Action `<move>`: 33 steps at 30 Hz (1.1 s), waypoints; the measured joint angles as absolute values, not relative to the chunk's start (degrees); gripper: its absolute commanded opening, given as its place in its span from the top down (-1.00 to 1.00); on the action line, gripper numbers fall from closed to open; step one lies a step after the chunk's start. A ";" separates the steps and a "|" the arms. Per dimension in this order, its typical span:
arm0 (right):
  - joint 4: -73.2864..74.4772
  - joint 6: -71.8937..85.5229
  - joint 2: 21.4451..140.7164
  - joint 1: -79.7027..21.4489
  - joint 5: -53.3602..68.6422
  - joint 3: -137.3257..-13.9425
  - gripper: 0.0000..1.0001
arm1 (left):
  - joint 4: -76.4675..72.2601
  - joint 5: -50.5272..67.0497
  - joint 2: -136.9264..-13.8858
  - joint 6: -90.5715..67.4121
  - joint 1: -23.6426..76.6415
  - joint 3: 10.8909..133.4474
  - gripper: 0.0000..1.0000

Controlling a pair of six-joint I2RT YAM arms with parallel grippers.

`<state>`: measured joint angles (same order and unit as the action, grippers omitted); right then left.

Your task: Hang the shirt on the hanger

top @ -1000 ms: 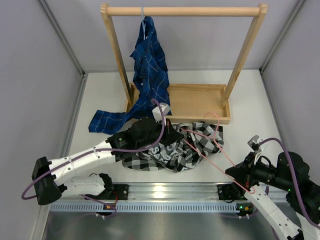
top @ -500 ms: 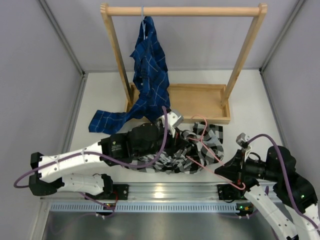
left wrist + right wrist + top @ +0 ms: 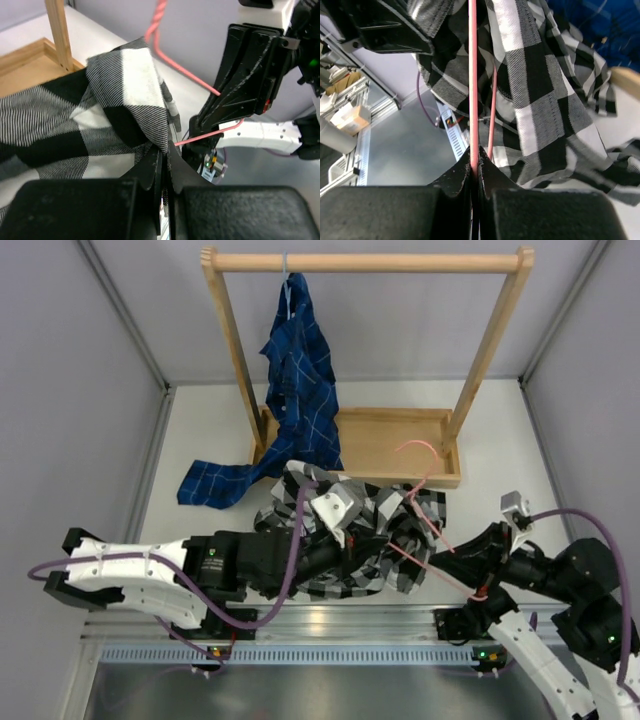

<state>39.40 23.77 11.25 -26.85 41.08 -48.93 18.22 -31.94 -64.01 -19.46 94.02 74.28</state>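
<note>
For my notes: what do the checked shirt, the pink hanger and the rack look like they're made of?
The shirt looks like matte woven cloth: fine thread lines show in the grey checks, and it folds softly. The hanger is a thin, smooth pink rod, probably coated wire, and it seems twisted below the hook. The rack looks like pale, unpainted matte wood.

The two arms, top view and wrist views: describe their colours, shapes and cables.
The left arm and the right arm share white tubular links with bulky black joint housings. A purple cable loops along each to the wrist, where a pale grey camera block sits. The left tool and right tool each have two flat, matte black fingers.
</note>
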 measured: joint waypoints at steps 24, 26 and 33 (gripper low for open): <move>23.68 28.12 12.75 -26.83 49.76 -38.83 1.00 | 15.38 -53.17 -55.86 -15.22 94.85 67.70 1.00; 22.68 28.34 12.80 -26.83 50.98 -37.19 1.00 | 16.16 -53.43 -56.45 -14.28 94.85 68.42 1.00; 19.00 27.16 19.62 -26.83 53.17 -36.56 1.00 | 16.21 -51.81 -63.83 -10.09 93.93 70.74 1.00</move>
